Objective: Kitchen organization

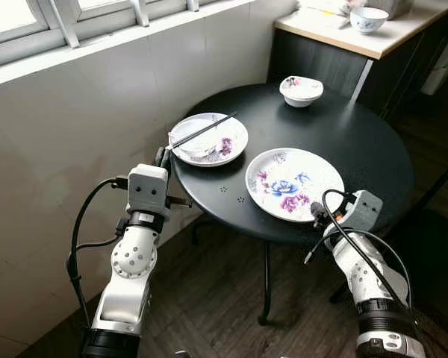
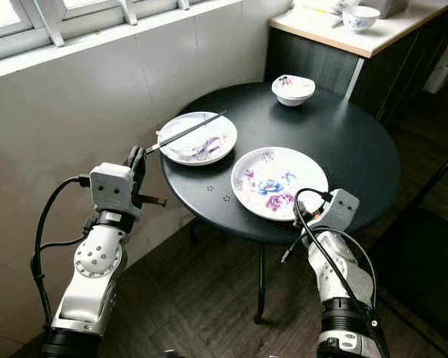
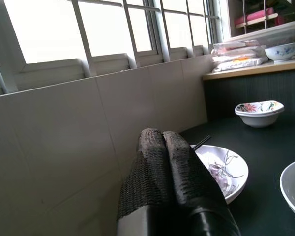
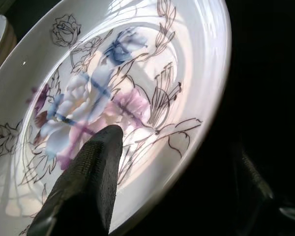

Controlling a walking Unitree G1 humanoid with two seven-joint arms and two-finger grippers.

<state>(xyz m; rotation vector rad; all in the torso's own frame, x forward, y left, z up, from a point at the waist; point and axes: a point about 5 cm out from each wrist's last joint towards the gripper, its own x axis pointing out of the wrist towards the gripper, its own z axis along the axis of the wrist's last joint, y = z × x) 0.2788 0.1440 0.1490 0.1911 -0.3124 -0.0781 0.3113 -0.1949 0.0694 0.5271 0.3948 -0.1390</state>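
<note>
The round black table [image 1: 358, 142] is carrying everything in play, and the robot is standing at its near edge with an arm reaching in from each side. Largest of the dishes, the flowered plate [image 1: 294, 183] is lying flat near the table's front edge, directly ahead of the right gripper [image 1: 318, 212]. In the right wrist view one black finger [image 4: 88, 182] is resting over the plate's painted centre while the other is sitting low and dark outside the rim, so the fingers are standing apart and straddling the near rim, not yet closed on it. The plate is therefore lying away from the robot and slightly toward its left from that gripper, touching or all but touching it.

The smaller plate [image 1: 209, 139] is sitting near the table's left edge, with black chopsticks [image 1: 203, 130] lying across it, their long axis running diagonally from the near left rim toward the far right. The left gripper [image 3: 169, 167] is hanging just beside the table's left edge, its fingers pressed together on nothing, with that plate just ahead of it.

A small bowl [image 1: 301, 90] is sitting at the far side, well apart from both grippers.

Judging from this, the right arm is the nearer to the flowered plate, and a pinch on its rim looks like the coming move
</note>
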